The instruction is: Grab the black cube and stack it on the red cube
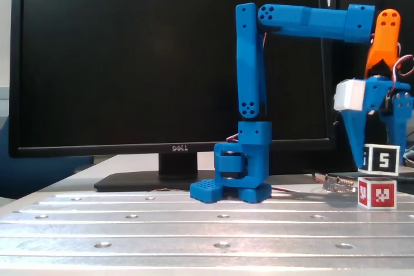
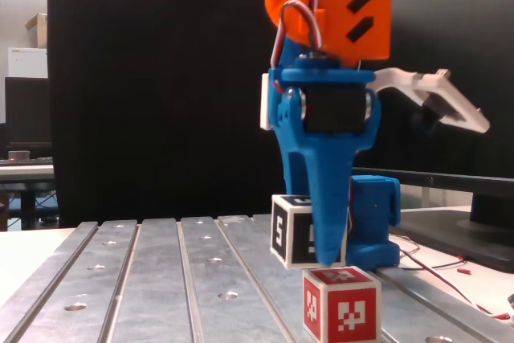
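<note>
- From my remote seat, I saw one blue arm (image 1: 251,82) bolted to a slotted metal table (image 1: 162,224), with a dark monitor (image 1: 123,63) standing behind it.
- The arm reached out to the right in the front fixed view, its orange wrist bent so that the gripper (image 1: 381,159) pointed straight down.
- The gripper was closed on the black cube (image 1: 380,159), one finger on each side, and held it clear of the table. A white "5" faced the camera.
- In the other fixed view, the near finger (image 2: 325,198) covered the middle of the black cube (image 2: 295,234), so I could only see the cube's left part and its edges.
- The red cube (image 1: 376,192) sat on the table at the far right of the front fixed view, directly below the black cube, with only a thin gap between them.
- In the side-on fixed view, the red cube (image 2: 340,304) was nearer the camera and looked offset to the right of the black one. I judged the black cube hung a little too far back.
- I took the hold to be a carry, with the cube kept level so it could be lowered flat onto the red top.
- The stack was not yet made.
</note>
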You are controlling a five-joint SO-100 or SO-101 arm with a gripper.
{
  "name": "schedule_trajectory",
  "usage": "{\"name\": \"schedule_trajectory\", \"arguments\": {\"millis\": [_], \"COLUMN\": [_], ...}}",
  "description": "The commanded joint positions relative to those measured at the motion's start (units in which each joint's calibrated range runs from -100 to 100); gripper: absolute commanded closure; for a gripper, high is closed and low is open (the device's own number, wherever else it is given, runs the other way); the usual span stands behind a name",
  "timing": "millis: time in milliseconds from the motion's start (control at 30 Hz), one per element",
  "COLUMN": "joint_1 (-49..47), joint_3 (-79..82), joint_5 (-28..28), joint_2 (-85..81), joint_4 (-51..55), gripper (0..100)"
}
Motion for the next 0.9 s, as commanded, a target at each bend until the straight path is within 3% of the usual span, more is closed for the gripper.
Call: {"name": "schedule_trajectory", "arguments": {"millis": [0, 867], "joint_1": [-1.0, -3.2], "joint_3": [0.6, 5.0], "joint_5": [-0.2, -1.2], "joint_2": [-3.0, -5.7], "joint_4": [-0.1, -5.0], "gripper": [81, 82]}}
